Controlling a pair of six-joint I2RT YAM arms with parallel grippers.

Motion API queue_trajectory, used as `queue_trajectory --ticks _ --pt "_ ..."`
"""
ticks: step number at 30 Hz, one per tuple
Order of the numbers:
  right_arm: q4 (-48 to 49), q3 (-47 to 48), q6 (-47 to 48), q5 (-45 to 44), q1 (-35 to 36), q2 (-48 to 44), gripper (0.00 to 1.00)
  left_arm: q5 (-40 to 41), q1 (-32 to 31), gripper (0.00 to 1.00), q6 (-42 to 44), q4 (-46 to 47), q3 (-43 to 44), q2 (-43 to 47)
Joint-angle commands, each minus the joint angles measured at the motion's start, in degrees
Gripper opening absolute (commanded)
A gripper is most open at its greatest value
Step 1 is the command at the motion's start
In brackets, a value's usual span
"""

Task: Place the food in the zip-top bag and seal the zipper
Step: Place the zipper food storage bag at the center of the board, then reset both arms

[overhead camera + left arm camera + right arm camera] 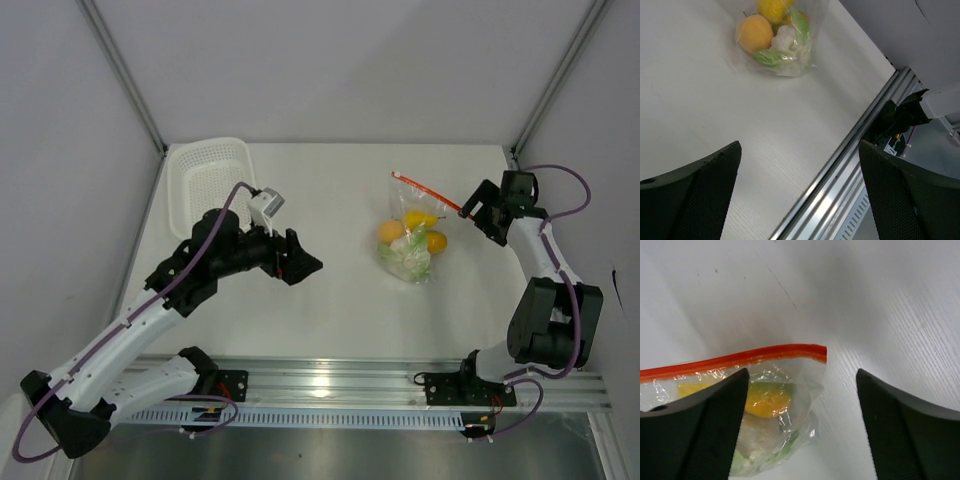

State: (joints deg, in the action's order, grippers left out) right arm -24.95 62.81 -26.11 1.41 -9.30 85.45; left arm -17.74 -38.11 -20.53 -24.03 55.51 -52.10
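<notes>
No legible text, label, brand, number or sign in any of the three views. The zip-top bag (414, 228), its zipper (740, 359) and the white basket (212, 185) show plain surfaces. Any marking on the arms is too small to read.

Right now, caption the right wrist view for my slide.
Open right tool at the zipper end; food inside the bag.

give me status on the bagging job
Left gripper open, apart from zip-top bag. Right gripper open at zipper end. Food inside bag, zipper looks closed. Nothing in the way.
</notes>
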Motion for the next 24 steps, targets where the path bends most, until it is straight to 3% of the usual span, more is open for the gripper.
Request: queue_trajectory --ticks 1,3,14,24 --pt "-3.2 3.4 2.2 -6.0 2.1 -4.1 0.93 -4.0 0.1 0.99 -2.6 3.8 -1.5 -0.1" --pt "-4.9 3.5 2.8 -9.6 4.6 -7.3 1.00 -4.6 0.1 1.00 -3.5 4.3 -2.2 -0.7" --pt "-17.9 -0.4 -3.7 -14.8 17.2 -22.2 0.99 -8.4 0.1 0.99 -9.1 8.9 -7.3 -0.1" --pt "-17.9 -12.0 -15.1 -17.2 32.5 -33.2 0.99 -12.8 0.1 0.99 -19.7 18.4 -20.1 5.6"
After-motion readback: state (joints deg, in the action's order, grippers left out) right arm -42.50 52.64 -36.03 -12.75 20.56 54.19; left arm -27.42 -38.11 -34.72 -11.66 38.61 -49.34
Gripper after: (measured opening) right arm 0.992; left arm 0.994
